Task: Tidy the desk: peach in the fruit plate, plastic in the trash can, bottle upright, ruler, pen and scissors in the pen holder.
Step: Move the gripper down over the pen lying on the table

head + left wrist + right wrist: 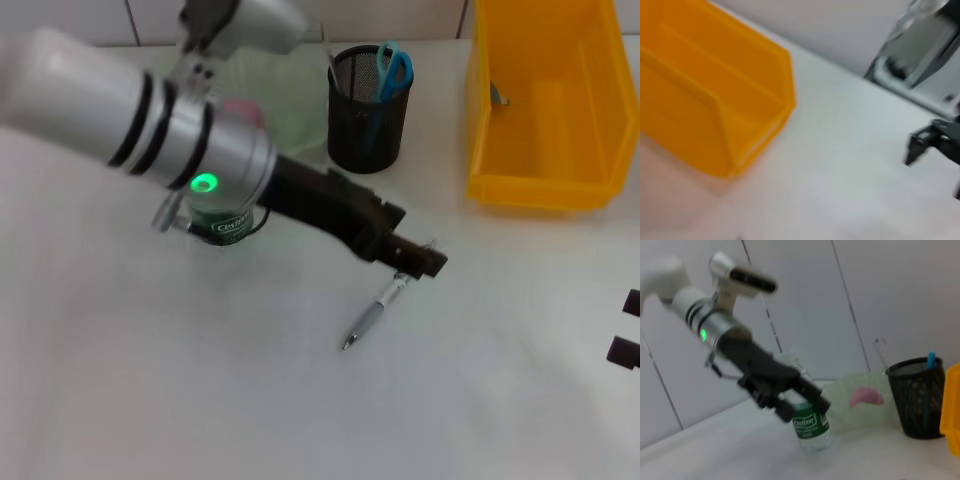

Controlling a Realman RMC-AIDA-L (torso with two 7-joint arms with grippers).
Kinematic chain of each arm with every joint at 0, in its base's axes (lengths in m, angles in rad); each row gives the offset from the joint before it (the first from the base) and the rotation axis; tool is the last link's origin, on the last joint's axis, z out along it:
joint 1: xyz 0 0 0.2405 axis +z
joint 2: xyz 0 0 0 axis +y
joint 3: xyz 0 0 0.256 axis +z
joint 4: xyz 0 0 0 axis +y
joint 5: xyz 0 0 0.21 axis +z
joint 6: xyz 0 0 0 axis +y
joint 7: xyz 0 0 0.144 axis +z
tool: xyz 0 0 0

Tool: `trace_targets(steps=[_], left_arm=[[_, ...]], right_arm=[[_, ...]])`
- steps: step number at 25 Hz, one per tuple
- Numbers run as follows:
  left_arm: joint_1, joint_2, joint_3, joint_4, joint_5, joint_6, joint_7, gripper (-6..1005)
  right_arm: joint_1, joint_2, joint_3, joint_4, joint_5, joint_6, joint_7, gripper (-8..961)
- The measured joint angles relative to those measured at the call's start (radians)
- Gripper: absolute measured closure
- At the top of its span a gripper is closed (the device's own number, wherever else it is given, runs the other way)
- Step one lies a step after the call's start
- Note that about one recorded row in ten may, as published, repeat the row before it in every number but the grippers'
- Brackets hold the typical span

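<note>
The pen (pixel 374 317) lies mid-worktop, tip toward the near edge. The left gripper (pixel 418 262) hangs over its far end; it is not pinching the pen. Grip squarely, lift clear, then drop it into the pen holder (pixel 368 108) by the far edge.

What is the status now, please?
Left gripper at the pen's upper end, pen flat on table. Right gripper idle at right edge. Scissors already in holder.

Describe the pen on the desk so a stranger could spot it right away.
Start at the black mesh pen holder at the desk's back. Nearer the robot, past the left hand, lies the pen: slim, silver, on the bare white surface.
</note>
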Motion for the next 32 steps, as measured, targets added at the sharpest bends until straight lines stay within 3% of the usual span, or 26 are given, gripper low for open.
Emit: trace_targets(steps=[1, 3, 5, 6, 7, 10, 20, 25, 32], left_arm=[[-0.031, -0.003, 0.051, 0.08, 0.093, -0.029, -0.145, 175], [-0.053, -0.003, 0.091, 0.104, 0.154, -0.056, -0.244, 175], [-0.053, -0.003, 0.091, 0.104, 0.154, -0.056, -0.244, 175], [-0.083, -0.003, 0.159, 0.111, 0.246, -0.111, -0.375, 175], [-0.083, -0.003, 0.159, 0.111, 0.246, -0.111, -0.375, 175], [-0.095, -0.003, 0.279, 0.097, 0.324, -0.212, -0.535, 175], [-0.054, -0.003, 0.415, 0.08, 0.32, -0.326, -0.614, 174], [-0.039, -0.003, 0.439, 0.063, 0.318, -0.369, -0.62, 174], [0.006, -0.003, 0.511, 0.024, 0.297, -0.515, -0.621, 179]], right_arm=[[0.0, 0.0, 0.001, -0.002, -0.01, -0.003, -0.002, 279], [-0.004, 0.001, 0.009, -0.004, -0.018, -0.009, -0.014, 279], [-0.011, 0.002, 0.024, -0.005, -0.021, -0.011, -0.028, 279], [-0.013, 0.003, 0.031, -0.005, -0.022, -0.012, -0.034, 279], [-0.013, 0.004, 0.035, -0.005, -0.023, -0.012, -0.038, 279], [-0.014, 0.004, 0.038, -0.005, -0.024, -0.011, -0.042, 280], [-0.005, 0.015, 0.054, -0.005, -0.022, -0.007, -0.047, 281], [-0.003, 0.019, 0.055, -0.003, -0.021, -0.007, -0.047, 282], [-0.005, 0.025, 0.062, -0.007, -0.021, -0.006, -0.047, 282]])
